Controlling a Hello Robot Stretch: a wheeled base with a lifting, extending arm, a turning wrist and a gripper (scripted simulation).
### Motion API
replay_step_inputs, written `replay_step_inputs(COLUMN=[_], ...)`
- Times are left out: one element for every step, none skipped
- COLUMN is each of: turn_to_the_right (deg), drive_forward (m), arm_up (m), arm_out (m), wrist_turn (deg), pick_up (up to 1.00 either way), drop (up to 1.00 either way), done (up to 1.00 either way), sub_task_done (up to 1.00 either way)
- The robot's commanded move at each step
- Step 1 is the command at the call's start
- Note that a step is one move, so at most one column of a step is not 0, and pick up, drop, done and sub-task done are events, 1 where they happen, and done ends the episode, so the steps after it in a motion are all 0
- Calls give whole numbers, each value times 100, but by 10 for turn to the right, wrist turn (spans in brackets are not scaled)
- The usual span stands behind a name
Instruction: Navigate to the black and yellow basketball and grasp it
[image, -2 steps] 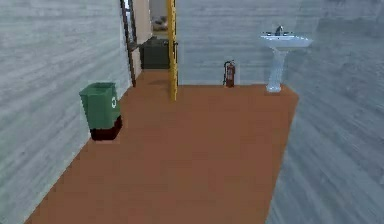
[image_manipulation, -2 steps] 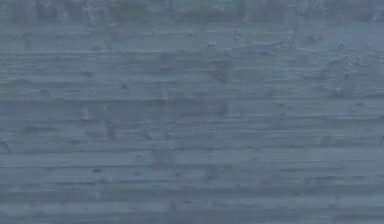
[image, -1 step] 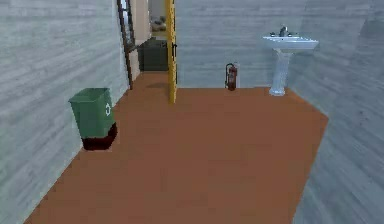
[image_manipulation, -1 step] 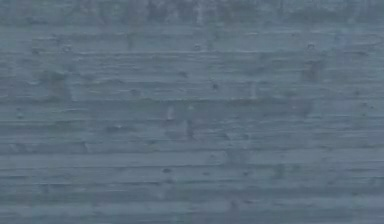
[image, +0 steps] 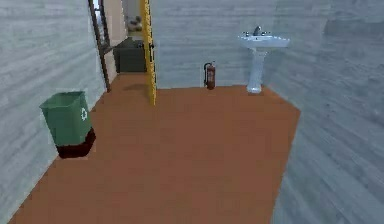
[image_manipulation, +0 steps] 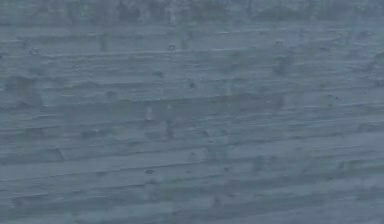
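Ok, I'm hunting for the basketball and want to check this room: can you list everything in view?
bin: one, green on a dark red base, forward view's left, on the floor
door: one, yellow, edge-on at the far middle
dark boxy thing: one, blackish, beyond the doorway, too small to name
fire extinguisher: one, red and black, at the far wall
pedestal sink: one, white, far wall, right
floor: brown
plank wall: grey, arm side view

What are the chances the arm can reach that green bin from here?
Probably not: the green bin stands ahead at the forward view's left, while the arm's side faces a grey plank wall. Turning first might help.
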Motion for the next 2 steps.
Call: replay_step_inputs(turn_to_the_right=[0, 450], drive_forward=[90, 0], arm_up=[0, 0], arm_out=[0, 0], wrist_turn=[0, 0], pick_up=[0, 0], drop=[0, 0], done=[0, 0], sub_task_done=[0, 0])
